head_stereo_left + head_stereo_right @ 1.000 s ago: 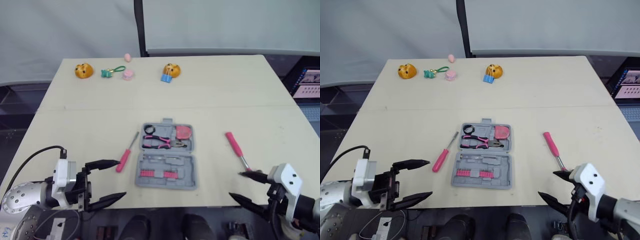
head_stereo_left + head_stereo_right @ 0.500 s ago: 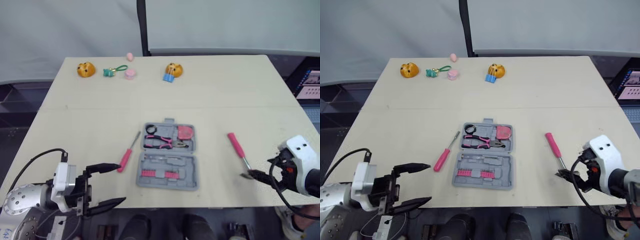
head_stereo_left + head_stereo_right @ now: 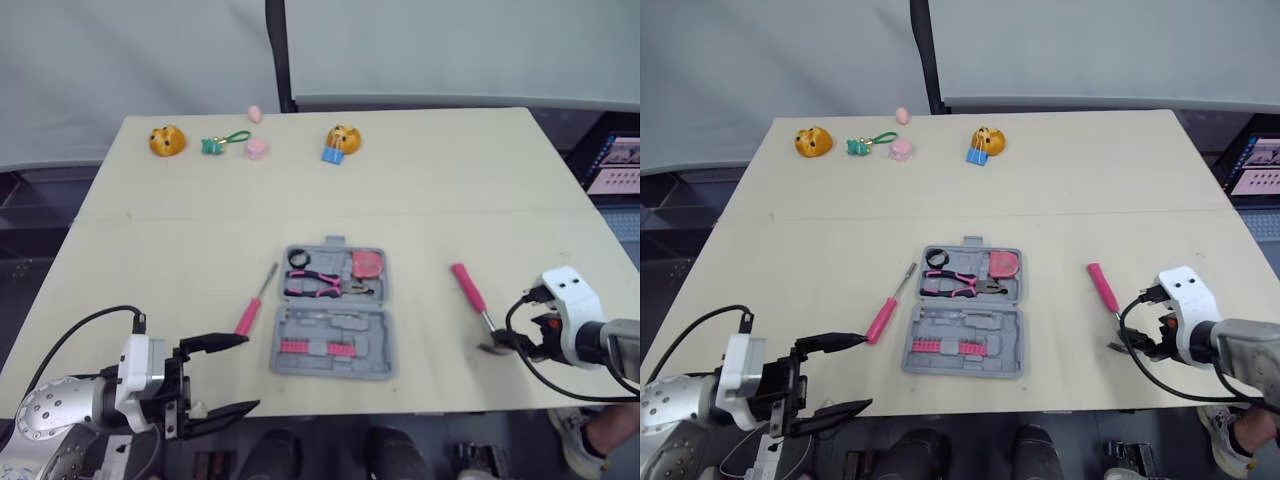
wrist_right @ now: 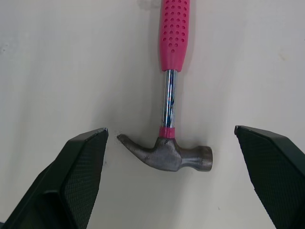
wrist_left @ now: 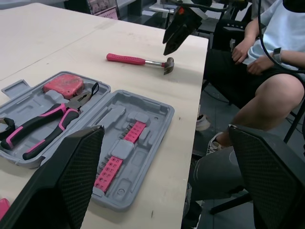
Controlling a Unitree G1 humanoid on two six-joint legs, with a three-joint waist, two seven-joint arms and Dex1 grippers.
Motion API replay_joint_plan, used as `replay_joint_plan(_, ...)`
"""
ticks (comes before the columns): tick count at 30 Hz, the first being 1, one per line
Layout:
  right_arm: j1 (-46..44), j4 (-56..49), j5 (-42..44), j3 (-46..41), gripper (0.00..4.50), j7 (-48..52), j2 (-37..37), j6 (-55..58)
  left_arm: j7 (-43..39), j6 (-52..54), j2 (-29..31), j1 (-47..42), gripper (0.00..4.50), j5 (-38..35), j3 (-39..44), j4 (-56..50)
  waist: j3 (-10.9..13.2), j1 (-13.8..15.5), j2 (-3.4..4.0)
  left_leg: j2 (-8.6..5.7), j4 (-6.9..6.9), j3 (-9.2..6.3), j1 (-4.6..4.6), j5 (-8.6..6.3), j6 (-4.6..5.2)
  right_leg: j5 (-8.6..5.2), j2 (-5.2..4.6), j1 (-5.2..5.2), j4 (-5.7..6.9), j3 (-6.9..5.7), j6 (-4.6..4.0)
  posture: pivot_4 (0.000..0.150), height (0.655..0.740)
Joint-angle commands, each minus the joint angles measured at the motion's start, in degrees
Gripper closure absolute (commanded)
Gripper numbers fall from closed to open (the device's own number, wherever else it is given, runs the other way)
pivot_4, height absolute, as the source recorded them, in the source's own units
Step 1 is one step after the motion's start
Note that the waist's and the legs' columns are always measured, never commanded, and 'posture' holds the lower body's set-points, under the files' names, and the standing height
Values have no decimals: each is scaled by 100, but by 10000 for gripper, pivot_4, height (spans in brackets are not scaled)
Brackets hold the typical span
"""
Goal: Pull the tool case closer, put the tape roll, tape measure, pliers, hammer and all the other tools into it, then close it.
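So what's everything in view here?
table: one, pale wood, centre of scene.
tool case: one, grey, open, table centre.
pliers: one, pink and black, in the case.
tape measure: one, red, in the case.
tape roll: one, black, in the case.
screwdriver: one, pink handle, left of case.
hammer: one, pink handle, right of case.
plush toys: two, orange, far edge.
keyring: one, green, far edge.
person: one, pale shirt, seated beside table.
left tool: black, open, near edge.
right tool: black, open, over hammer head.
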Motion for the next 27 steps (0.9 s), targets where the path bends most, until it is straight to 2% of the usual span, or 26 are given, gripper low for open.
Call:
replay_joint_plan(1,-218,209,-200,139,0,-53,87,-107,85,-105,-26,162,595,1,89,-239,2,0,2,0,0,0,-1,0,0,0,0,0,0,-1,0,1500,7121)
replay_joint_plan(14,-464,809,-818,786,0,-86,344,-526,284,-228,-26,462,595,17,112,-420,3,2,4,-1,0,0,-2,0,0,0,0,-1,-3,-1,0,1500,7121)
replay_joint_plan(27,-342,875,-1039,687,0,-74,621,-446,350,-195,15,376,595,19,32,-410,3,12,5,0,0,-2,-3,0,-1,0,0,0,-3,-2,0,1500,7121)
